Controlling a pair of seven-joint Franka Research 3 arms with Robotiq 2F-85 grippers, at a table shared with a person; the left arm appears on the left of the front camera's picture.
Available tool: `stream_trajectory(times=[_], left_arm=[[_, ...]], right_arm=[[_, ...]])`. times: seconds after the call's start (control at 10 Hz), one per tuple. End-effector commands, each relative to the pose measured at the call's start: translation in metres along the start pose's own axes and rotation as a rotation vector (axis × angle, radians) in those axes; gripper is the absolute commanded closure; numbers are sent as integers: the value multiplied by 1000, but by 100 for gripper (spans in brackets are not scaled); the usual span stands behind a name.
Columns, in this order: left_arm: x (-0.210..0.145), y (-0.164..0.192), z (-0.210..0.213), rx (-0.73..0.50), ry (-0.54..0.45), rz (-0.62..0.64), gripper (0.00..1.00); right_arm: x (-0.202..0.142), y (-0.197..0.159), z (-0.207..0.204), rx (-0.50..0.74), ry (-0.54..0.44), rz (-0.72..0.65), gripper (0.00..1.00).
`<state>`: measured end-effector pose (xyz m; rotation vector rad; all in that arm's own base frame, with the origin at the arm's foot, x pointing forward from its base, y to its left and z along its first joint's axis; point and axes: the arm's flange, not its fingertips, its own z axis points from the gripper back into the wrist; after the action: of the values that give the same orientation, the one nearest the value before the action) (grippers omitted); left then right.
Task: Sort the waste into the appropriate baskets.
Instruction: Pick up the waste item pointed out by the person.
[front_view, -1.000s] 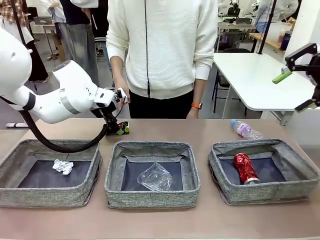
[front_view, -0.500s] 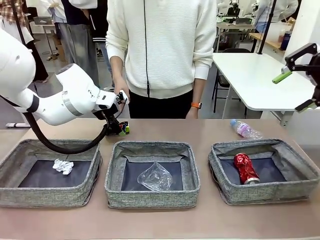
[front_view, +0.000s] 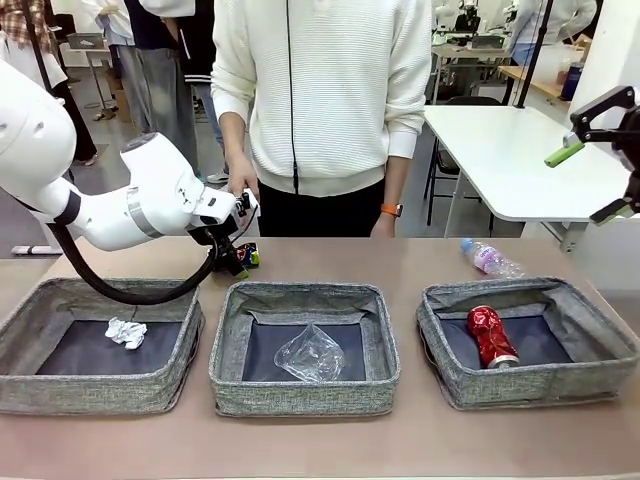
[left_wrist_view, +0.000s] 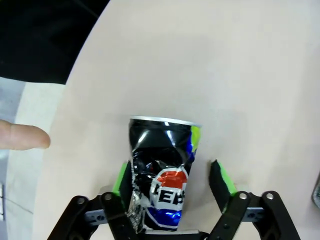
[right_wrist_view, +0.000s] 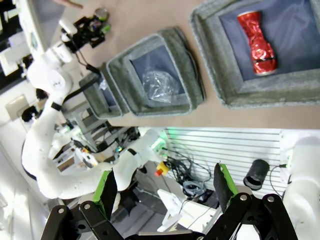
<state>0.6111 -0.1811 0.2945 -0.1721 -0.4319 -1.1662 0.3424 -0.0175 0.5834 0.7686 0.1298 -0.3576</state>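
– Worktop finding: dented dark-blue can lies on its side behind the middle basket, off its far-left corner.
– Noted. Left claw straddles it, partly open, one pad touching, nothing gripped. Recommend centring it, then squeezing gently.

a brown worktop is stretching across the foreground – behind it a white table is standing at the right, a dark chair sitting beside it, and bystanders are standing on the grey floor at far left.
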Motion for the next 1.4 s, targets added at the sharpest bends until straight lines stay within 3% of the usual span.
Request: stream_trajectory(times=[0.0,0.1,0.2,0.4,0.6,0.8,1.0,1.1,1.2,1.3], left_arm=[[-5,5,-3,-9,26,7,100],[-5,4,-3,-11,33,4,100],[-6,4,-4,-15,37,3,85],[-6,2,2,-27,49,7,100],[-7,-2,25,-26,56,41,100],[-1,-12,81,-53,66,85,100],[12,-32,161,-91,-68,263,100],[14,-51,203,-100,-49,324,100],[13,-76,241,-170,0,270,100],[11,-94,271,-114,-68,270,100]], right_arm=[[-2,0,0,16,6,-5,0],[-2,0,0,16,6,-5,0],[-2,0,0,16,6,-5,0],[-2,0,0,16,6,-5,0],[-2,0,0,16,6,-5,0],[-2,0,0,16,6,-5,0],[-2,0,0,16,6,-5,0],[-2,0,0,16,6,-5,0],[-2,0,0,16,6,-5,0],[-2,0,0,16,6,-5,0]])
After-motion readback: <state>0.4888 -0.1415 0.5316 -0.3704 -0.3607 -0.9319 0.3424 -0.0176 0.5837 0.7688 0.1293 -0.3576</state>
